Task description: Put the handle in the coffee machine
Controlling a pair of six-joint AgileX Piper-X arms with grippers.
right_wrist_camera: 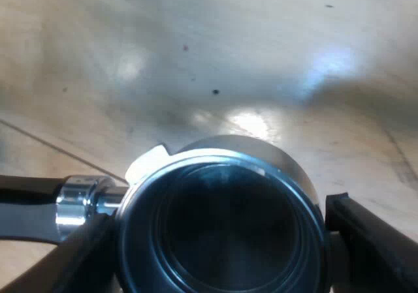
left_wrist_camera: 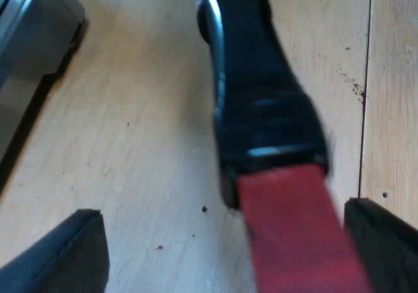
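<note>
Grey espresso machine [left_wrist_camera: 32,38] is showing one corner only, the rest cut off. Round metal holder [right_wrist_camera: 222,234] with black handle and red end [left_wrist_camera: 294,234] is sitting over the pale wooden table [right_wrist_camera: 196,45]; resting or lifted, cannot tell. Basket is looking empty, inside dark. Right gripper [right_wrist_camera: 215,221] is clamping the basket sides. Left gripper [left_wrist_camera: 225,247] is straddling the red end, fingers apart, bare wood lying between handle and machine

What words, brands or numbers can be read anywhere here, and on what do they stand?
None: no text, label or number shows on the metal holder, its dark handle with the red end, the espresso machine or the wooden table.
</note>
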